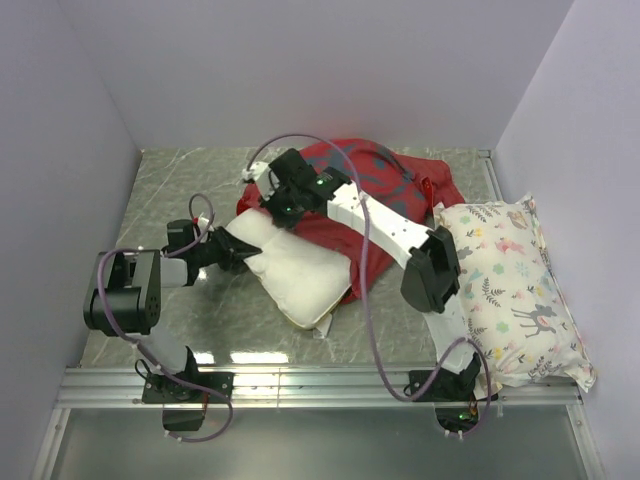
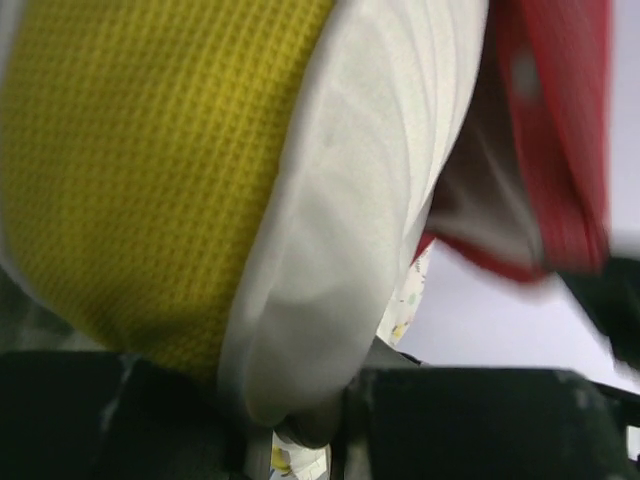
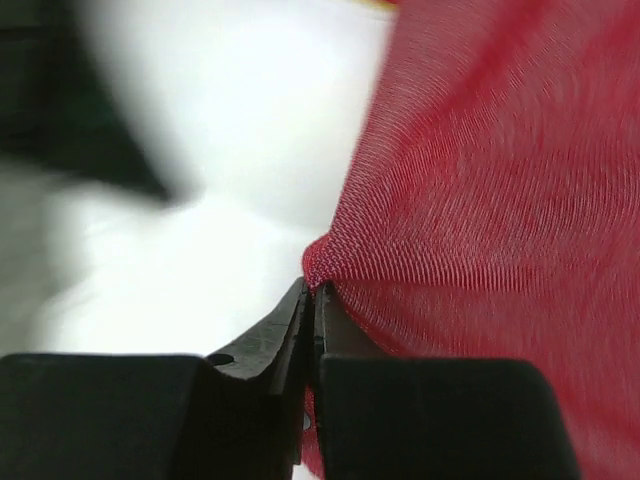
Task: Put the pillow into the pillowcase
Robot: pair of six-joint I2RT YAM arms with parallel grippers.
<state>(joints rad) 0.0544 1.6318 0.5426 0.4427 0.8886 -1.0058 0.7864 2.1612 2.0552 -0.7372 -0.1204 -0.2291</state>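
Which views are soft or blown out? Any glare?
Top external: sharp and evenly lit, with bright glare patches on the table near its front edge. Left wrist: the pillow fills the frame, its yellow mesh readable, the pillowcase smeared. Right wrist: pillowcase weave crisp at the right tool, white pillow behind it blown out and defocused.
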